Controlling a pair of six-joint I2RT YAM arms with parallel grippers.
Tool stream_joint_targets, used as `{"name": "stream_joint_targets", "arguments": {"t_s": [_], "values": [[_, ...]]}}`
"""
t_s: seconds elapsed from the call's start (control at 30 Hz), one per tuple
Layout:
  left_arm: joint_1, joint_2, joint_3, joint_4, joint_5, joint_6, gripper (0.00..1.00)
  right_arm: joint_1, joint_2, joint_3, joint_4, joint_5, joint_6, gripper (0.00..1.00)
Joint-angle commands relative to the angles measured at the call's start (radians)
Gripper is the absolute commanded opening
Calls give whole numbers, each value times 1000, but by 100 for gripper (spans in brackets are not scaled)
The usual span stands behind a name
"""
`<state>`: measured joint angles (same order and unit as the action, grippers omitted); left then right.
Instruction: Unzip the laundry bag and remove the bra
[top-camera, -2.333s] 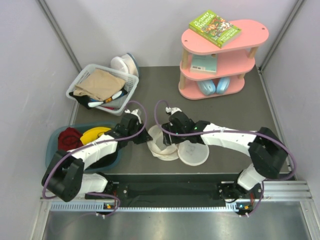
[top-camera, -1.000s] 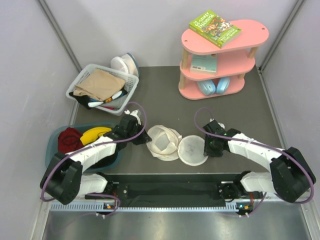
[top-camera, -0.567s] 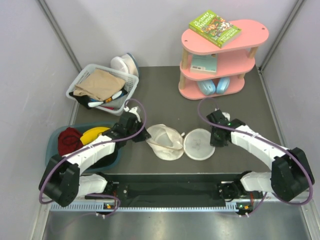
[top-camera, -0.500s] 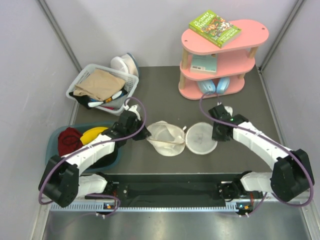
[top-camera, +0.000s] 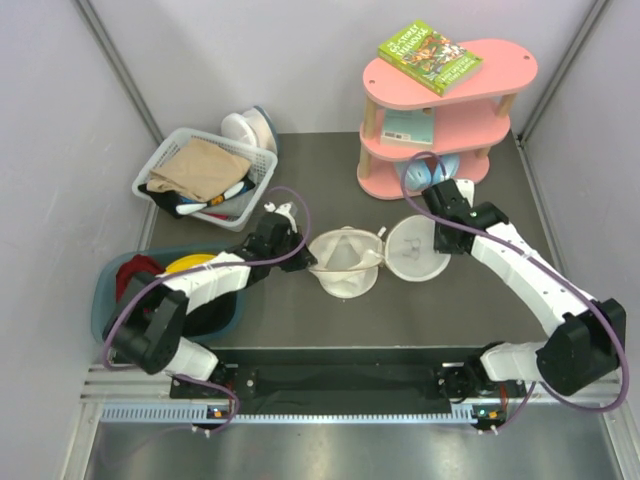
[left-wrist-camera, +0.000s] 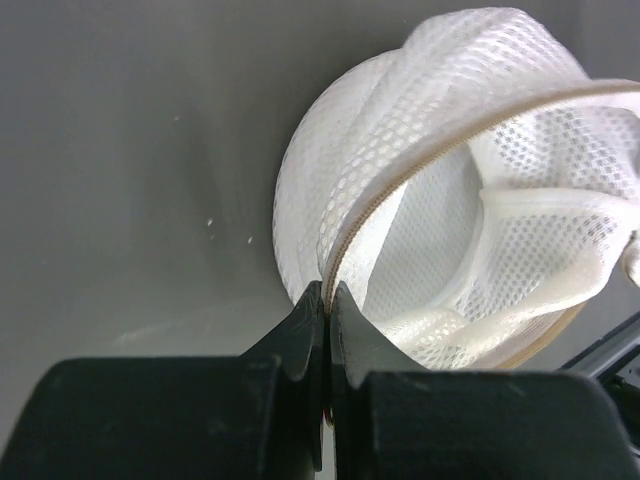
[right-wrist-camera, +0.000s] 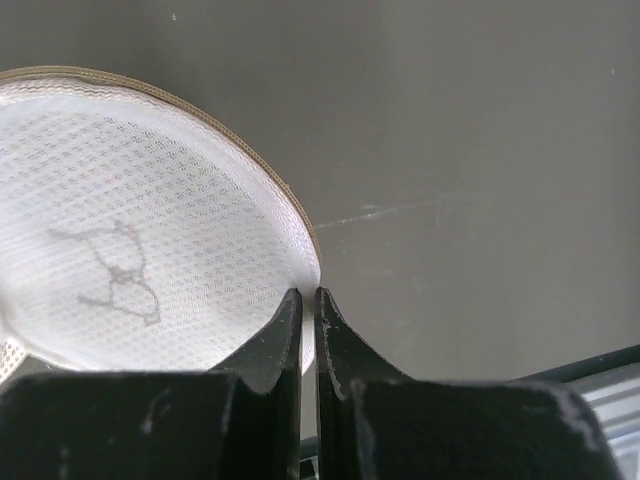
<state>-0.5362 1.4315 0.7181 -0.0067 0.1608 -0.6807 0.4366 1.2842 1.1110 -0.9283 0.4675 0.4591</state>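
The laundry bag (top-camera: 347, 265) lies unzipped mid-tabletop (top-camera: 320, 195), split into two round halves side by side. The left hand (left-wrist-camera: 326, 296) is clenched on the tan zipper rim (left-wrist-camera: 450, 140) of the domed left half. The right hand (right-wrist-camera: 308, 298) pinches the rim of the flatter right half. The mesh looks light, soft and floppy (only the rim seems to offer a firm edge), so the rim is the place to hold. A white folded piece (left-wrist-camera: 540, 215) inside the left half, probably the bra, looks equally limp; pinch its edge.

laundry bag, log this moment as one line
laundry bag: open, two halves | left gripper: shut on left half rim | right gripper: shut on right half rim
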Motion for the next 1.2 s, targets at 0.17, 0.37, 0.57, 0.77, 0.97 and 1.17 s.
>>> {"name": "stream_joint_targets", "arguments": {"t_s": [0.17,0.37,0.57,0.77,0.97,1.17], "values": [[-47,125,95,128,0,-16,0,125,147,191,-76,146,19,0],[-61,156,101,122,-17,-13,0,192,225,240,-83,160,46,0],[-85,168,80,111,-46,0,0,258,265,274,-20,93,56,0],[-100,184,43,113,-89,-3,0,313,305,282,74,-32,75,0],[-110,178,-8,139,-136,-26,0,346,340,277,131,-87,90,0],[-113,193,-37,197,-110,-54,0,352,340,222,236,-194,110,0]]}}
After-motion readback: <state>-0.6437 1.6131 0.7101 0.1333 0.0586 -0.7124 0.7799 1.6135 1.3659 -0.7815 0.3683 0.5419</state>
